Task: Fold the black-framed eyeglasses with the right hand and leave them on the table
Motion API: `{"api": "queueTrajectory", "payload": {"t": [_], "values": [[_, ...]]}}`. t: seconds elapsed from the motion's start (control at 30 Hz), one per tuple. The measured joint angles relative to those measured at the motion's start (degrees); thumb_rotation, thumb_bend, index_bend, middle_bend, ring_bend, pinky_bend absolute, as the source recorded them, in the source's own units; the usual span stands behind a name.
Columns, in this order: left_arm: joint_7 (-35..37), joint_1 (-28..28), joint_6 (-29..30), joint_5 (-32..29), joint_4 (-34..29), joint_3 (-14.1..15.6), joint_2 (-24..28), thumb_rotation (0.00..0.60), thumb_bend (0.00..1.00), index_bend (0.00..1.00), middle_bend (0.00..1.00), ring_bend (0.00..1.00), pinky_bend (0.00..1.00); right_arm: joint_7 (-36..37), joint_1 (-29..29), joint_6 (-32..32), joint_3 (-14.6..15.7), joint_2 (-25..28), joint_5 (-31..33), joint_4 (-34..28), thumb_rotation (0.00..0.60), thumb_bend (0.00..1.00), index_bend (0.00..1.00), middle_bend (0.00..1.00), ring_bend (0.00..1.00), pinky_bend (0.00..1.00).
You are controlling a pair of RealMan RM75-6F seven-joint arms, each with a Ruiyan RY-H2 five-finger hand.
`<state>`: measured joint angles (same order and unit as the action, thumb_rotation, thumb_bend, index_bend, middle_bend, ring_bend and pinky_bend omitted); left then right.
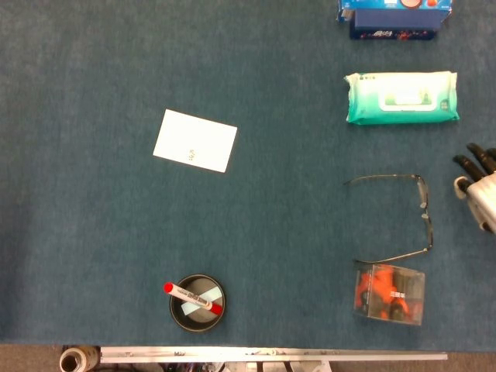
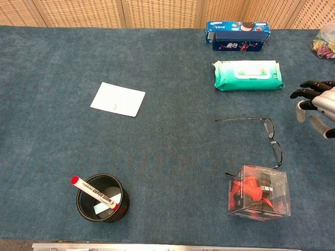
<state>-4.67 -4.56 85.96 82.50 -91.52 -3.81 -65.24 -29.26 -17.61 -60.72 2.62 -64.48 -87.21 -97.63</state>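
Observation:
The black-framed eyeglasses (image 1: 418,211) (image 2: 271,137) lie unfolded on the blue table cover at the right, both temples pointing left. My right hand (image 1: 478,184) (image 2: 316,106) shows at the right edge, a short way right of the glasses and apart from them. Its fingers are spread and hold nothing. The left hand appears in neither view.
A clear box with red contents (image 1: 389,293) (image 2: 258,193) sits just in front of the glasses. A green wipes pack (image 1: 401,98) and a blue biscuit box (image 1: 393,17) lie behind them. A white card (image 1: 194,140) and a black cup with a red marker (image 1: 197,302) are to the left.

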Motion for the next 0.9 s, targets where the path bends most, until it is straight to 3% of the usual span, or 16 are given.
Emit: {"api": "queueTrajectory", "payload": {"t": [0.37,0.9], "values": [[0.45,0.12,0.13,-0.11,-0.09,-0.17,0.25,0.6,0.24,0.56,0.54,0.39,0.53,-1.56,-3.05,5.76,2.25,0.53,-0.88,-1.25,0.6,0.65,0.47,0.16,0.03,0.13],[0.53,0.23,0.3,0.06,-0.09,-0.21,0.34,0.6,0.24,0.56,0.54,0.39,0.53,-6.07,-4.88,9.44,5.27,1.03,-1.6,-3.42,0.6,0.65,0.51,0.16,0.03,0.11]]}}
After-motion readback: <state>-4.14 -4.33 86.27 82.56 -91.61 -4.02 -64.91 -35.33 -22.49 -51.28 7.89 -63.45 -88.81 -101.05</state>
